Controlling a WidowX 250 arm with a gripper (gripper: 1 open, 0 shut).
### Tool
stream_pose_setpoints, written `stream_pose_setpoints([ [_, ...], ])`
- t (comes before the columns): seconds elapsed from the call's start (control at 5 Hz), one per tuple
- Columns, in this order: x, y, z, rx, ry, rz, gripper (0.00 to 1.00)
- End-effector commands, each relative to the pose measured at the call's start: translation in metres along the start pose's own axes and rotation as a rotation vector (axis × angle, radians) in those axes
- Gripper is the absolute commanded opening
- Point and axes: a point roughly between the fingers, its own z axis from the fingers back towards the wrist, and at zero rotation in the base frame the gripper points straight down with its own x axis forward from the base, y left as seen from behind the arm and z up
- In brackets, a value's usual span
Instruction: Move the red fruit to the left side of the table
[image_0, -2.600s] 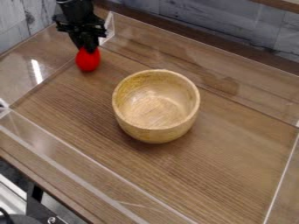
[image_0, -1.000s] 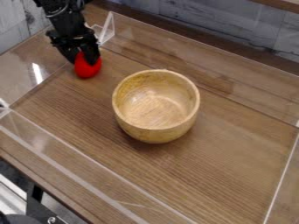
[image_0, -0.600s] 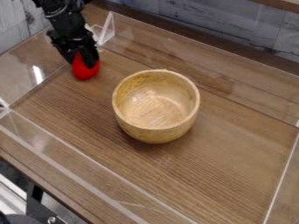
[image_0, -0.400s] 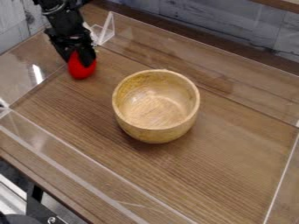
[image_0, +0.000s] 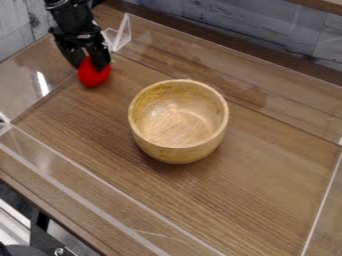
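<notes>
The red fruit (image_0: 92, 73) is a small bright red ball resting on the brown wood-grain table (image_0: 254, 190) in its far left part, close to the clear acrylic wall. My black gripper (image_0: 82, 57) hangs straight over it, pointing down. Its fingers (image_0: 64, 56) stand apart on either side of the fruit's top, and the jaws look open. The fruit's leafy top is hidden behind the gripper.
A round light wooden bowl (image_0: 178, 121), empty, stands in the middle of the table, right of the fruit. Clear acrylic walls (image_0: 40, 85) edge the table on all sides. A clear bracket (image_0: 123, 38) sits on the far wall just right of the gripper.
The gripper and the fruit have shifted slightly left and down onto the table. In the latest frame the fingers have spread apart off the fruit.
</notes>
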Motion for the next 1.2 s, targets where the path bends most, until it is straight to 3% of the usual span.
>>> stream_pose_setpoints([
  [0.0,0.007,-0.005,0.002,0.014,-0.033,0.001,1.00],
  [0.2,0.008,-0.009,-0.006,0.003,-0.035,0.017,1.00],
  [0.4,0.009,-0.013,-0.007,0.001,-0.024,-0.023,1.00],
  [0.8,0.009,-0.032,0.004,-0.003,-0.005,-0.079,1.00],
  [1.0,0.010,-0.034,0.025,-0.017,0.010,-0.171,1.00],
])
